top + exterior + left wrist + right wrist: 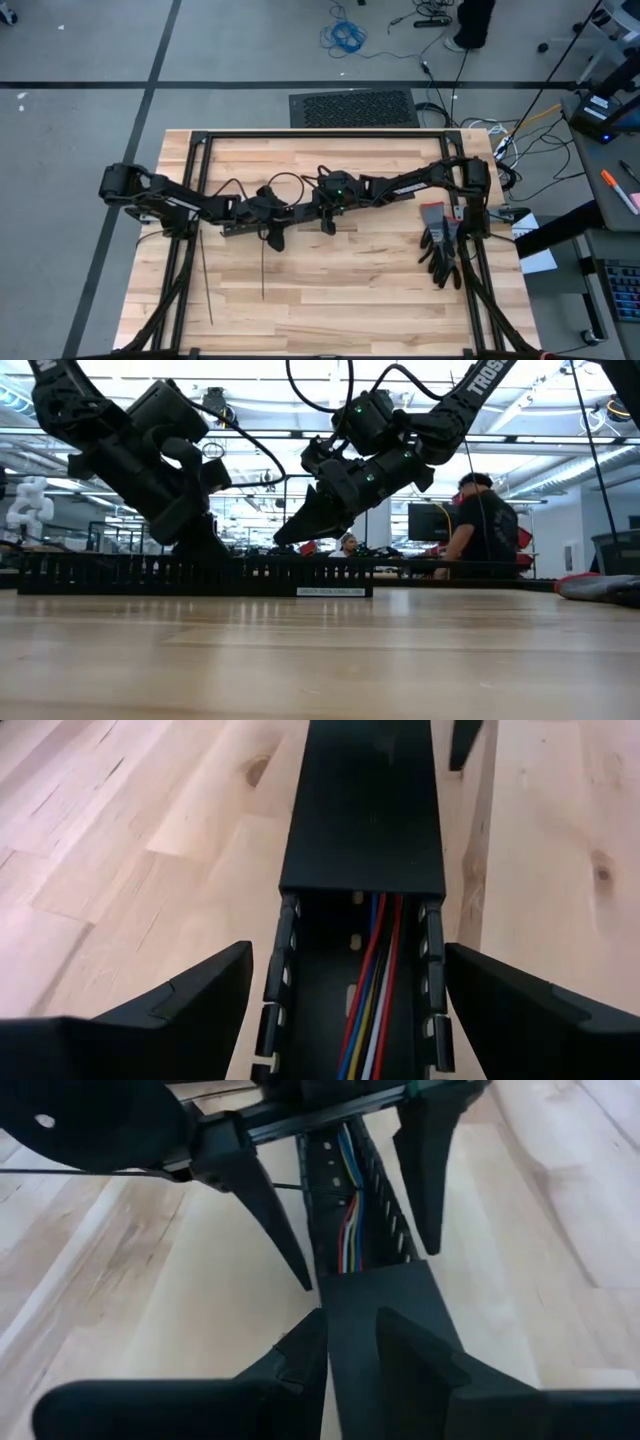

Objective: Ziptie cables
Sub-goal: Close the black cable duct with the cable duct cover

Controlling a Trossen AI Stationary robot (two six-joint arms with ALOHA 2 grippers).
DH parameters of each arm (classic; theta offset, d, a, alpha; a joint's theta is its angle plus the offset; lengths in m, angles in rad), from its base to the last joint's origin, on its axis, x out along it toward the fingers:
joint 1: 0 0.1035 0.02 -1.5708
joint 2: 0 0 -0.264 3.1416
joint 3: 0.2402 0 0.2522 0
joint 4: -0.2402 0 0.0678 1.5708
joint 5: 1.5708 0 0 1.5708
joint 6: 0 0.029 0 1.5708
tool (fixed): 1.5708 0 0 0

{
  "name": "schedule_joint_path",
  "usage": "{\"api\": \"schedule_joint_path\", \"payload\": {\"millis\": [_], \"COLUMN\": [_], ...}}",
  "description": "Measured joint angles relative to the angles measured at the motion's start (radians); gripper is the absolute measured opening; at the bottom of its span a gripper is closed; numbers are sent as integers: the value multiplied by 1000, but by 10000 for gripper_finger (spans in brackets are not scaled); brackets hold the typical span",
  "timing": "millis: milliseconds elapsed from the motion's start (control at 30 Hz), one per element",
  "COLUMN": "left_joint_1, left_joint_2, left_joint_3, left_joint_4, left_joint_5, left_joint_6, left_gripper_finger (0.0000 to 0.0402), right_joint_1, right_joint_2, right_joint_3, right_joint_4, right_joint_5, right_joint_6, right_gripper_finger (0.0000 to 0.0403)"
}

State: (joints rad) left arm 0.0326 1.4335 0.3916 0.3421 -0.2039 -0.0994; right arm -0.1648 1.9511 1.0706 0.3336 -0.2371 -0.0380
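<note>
The left claw (345, 1010) is spread wide on both sides of the slotted black duct (300, 980), touching nothing. The right claw (350, 1345) is open narrowly above the duct's flat cover (385, 1295). The cables (375, 980) are laid inside the duct.

I counted two zipties (205, 280) on my desk (340, 290), one slotted duct (195, 574), one flat cover (362, 805), and one pair of gloves (440, 245).

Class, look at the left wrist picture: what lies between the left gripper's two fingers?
The open black slotted duct with the cables inside runs between the left gripper's spread fingers; a flat black cover closes it farther on.
</note>
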Motion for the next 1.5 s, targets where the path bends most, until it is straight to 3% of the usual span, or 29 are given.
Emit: {"api": "schedule_joint_path", "payload": {"millis": [467,1000,1233,1500], "left_joint_1": [0,0,0,0], "left_joint_2": [2,35,37,19], "left_joint_3": [0,2,0,0], "left_joint_4": [-6,0,-13,-21], "left_joint_5": [-8,-14,-16,-29], "left_joint_6": [1,2,0,5], "left_gripper_finger": [253,251,251,251], "right_joint_1": [-14,-30,-31,-31], "right_joint_2": [62,112,210,213], "right_joint_3": [4,73,198,216], "right_joint_4": [48,36,-24,-34], "right_joint_5": [-5,-9,-62,-60], "right_joint_6": [23,3,2,-4], "right_gripper_finger": [81,5,0,0]}}
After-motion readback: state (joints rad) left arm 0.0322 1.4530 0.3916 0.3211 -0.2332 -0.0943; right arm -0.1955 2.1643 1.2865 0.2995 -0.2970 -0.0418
